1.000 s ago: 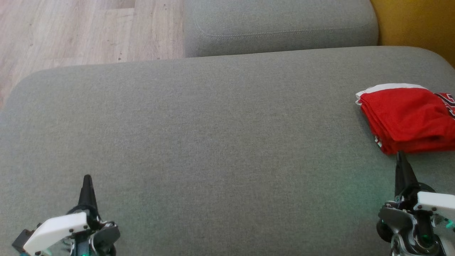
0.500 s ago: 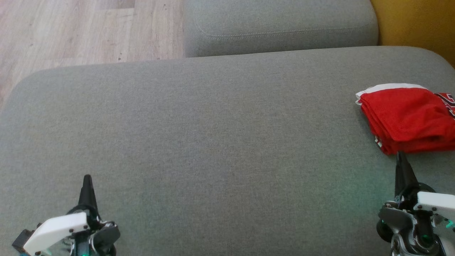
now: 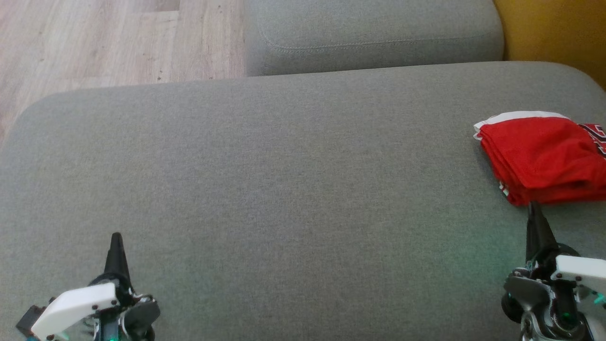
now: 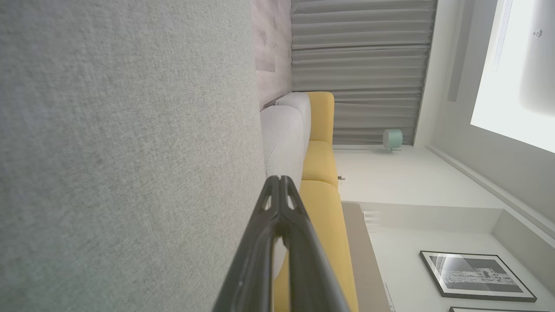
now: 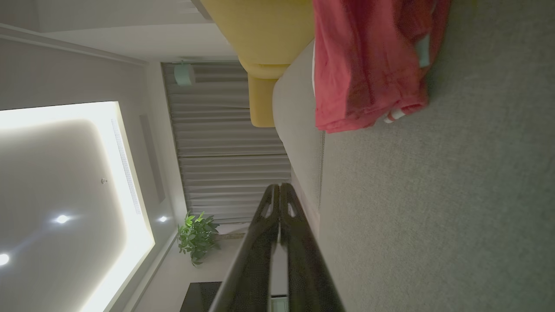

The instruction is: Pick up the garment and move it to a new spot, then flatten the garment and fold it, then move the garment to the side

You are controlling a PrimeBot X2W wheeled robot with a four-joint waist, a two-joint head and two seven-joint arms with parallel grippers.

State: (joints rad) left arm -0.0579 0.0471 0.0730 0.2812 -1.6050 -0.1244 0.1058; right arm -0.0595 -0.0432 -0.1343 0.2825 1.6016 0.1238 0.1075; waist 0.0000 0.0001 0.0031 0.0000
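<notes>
The garment (image 3: 544,158) is red with white trim, folded into a thick stack at the right edge of the grey sofa seat (image 3: 284,189). The right wrist view shows the same garment (image 5: 368,65) lying ahead of the fingers. My right gripper (image 3: 534,207) is shut and empty, its tip just short of the garment's near edge; its fingers (image 5: 279,190) are pressed together. At the lower left, far from the garment, my left gripper (image 3: 116,237) is shut with nothing in it, and its fingers (image 4: 279,182) meet at the tips.
A second grey cushion (image 3: 374,33) lies beyond the seat. Wooden floor (image 3: 94,42) shows at the upper left, past the seat's rounded edge. A yellow sofa (image 3: 554,28) stands at the upper right. The seat's broad middle is bare fabric.
</notes>
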